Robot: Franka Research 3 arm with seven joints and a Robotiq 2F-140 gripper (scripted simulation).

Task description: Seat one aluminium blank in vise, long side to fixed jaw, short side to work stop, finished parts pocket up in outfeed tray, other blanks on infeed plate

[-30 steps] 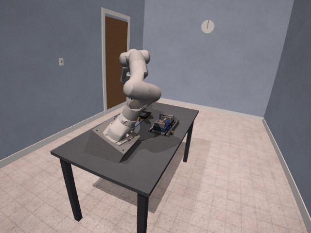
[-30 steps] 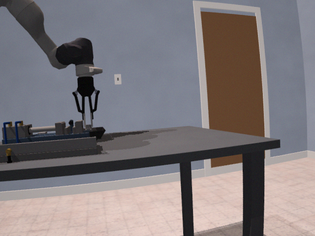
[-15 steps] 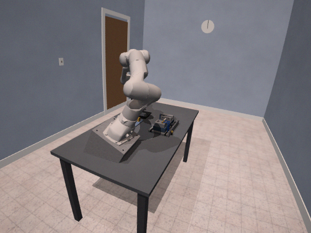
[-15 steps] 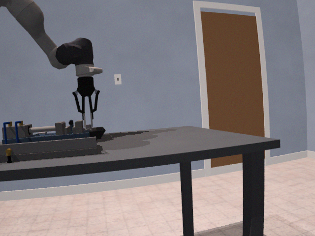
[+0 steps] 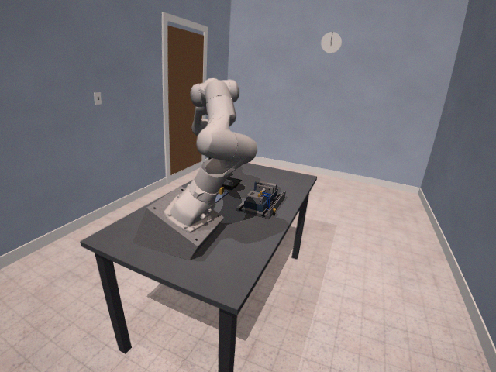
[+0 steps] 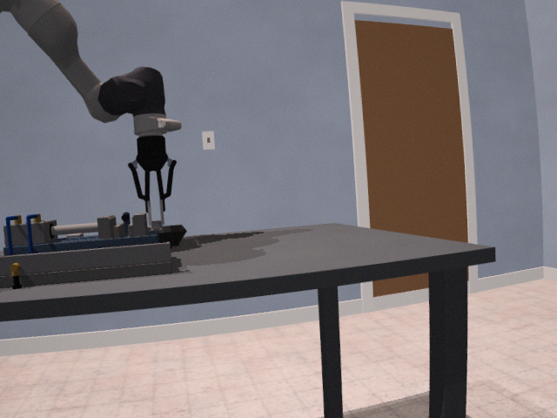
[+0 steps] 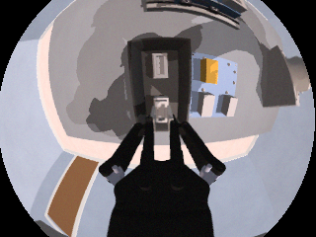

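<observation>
My gripper (image 7: 161, 111) points straight down over the near end of the dark outfeed tray. It is shut on a small grey finished part (image 7: 160, 109), held low inside the tray; I cannot tell whether the part touches the floor. A second grey finished part (image 7: 160, 65) lies flat farther along the tray. In the exterior view the fingertips (image 6: 155, 220) reach down to the tray (image 6: 173, 233). The light blue infeed plate (image 7: 213, 86) to the right holds a brass blank (image 7: 208, 69) and two aluminium blanks (image 7: 205, 105) (image 7: 227, 106).
The vise (image 5: 262, 196) with blue hoses (image 6: 17, 232) stands to the right of the arm's base (image 5: 187, 211). A long grey rail (image 6: 85, 260) and a yellow-topped post (image 6: 16, 272) run along its side. The table's far edge lies just beyond the vise.
</observation>
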